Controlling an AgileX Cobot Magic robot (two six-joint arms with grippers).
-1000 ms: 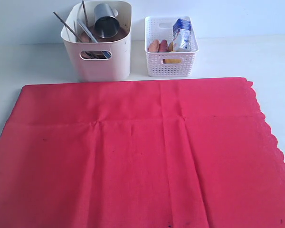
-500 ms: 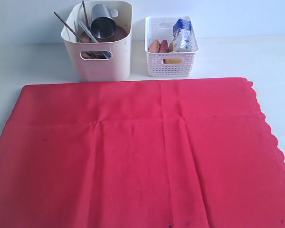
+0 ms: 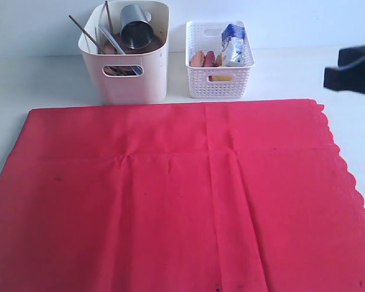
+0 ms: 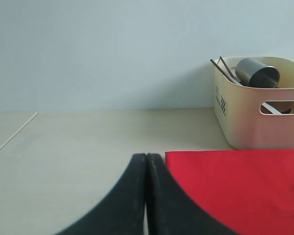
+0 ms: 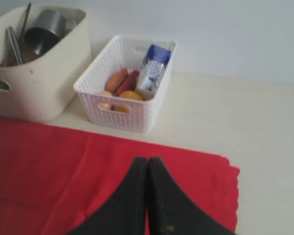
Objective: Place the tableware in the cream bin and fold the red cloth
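The red cloth (image 3: 182, 194) lies spread flat over most of the table, its scalloped edge on the right. Behind it stands the cream bin (image 3: 134, 79), holding a steel cup (image 3: 135, 31), dark chopsticks (image 3: 84, 31) and a silver knife (image 3: 112, 41); the rest of the tableware is hidden inside. My left gripper (image 4: 146, 156) is shut and empty, well short of the red cloth's (image 4: 245, 186) far left corner, with the cream bin (image 4: 259, 122) beyond. Over the red cloth's (image 5: 63, 166) far right part, my right gripper (image 5: 147, 160) is shut and empty.
A white lattice basket (image 3: 219, 82) with a milk carton (image 3: 233, 44) and other food stands right of the bin. A dark part of my right arm (image 3: 353, 70) shows at the exterior view's right edge. Bare pale table (image 3: 48, 79) surrounds the cloth, with a wall behind.
A dark part of my right arm has come into the exterior view at the right edge. The cloth, bin and basket have not moved.
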